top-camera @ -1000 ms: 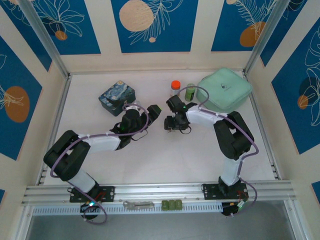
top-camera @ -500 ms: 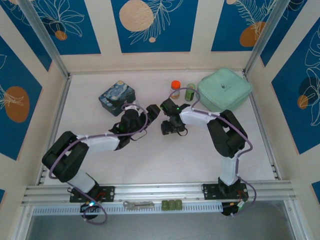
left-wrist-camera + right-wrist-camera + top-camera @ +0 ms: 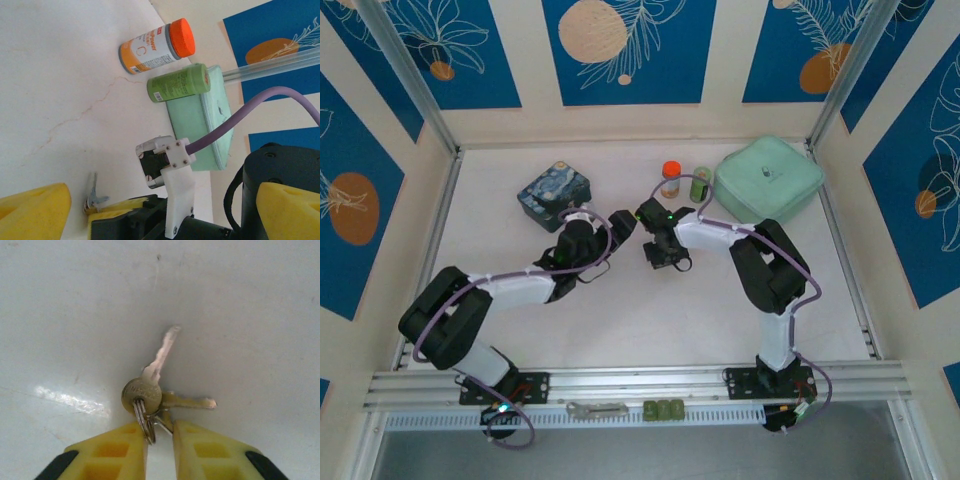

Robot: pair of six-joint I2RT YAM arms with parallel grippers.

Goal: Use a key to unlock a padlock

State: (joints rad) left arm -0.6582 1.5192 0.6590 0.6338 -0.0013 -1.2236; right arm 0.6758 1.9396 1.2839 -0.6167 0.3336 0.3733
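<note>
A white table (image 3: 620, 320) stands between blue painted walls. From above, the left gripper (image 3: 623, 222) and the right gripper (image 3: 655, 256) are just beside one another at mid table. In the left wrist view the left fingers (image 3: 30, 212) are spread wide and grip nothing; the key (image 3: 93, 192) hangs near one pad. In the right wrist view the yellow fingers pinch the ring (image 3: 142, 415), and the key points straight away from them.

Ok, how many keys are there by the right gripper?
2. One key points away from the right gripper; a second key points off to the right. Both hang on the ring pinched between its fingers. Another could be hidden underneath.
</note>
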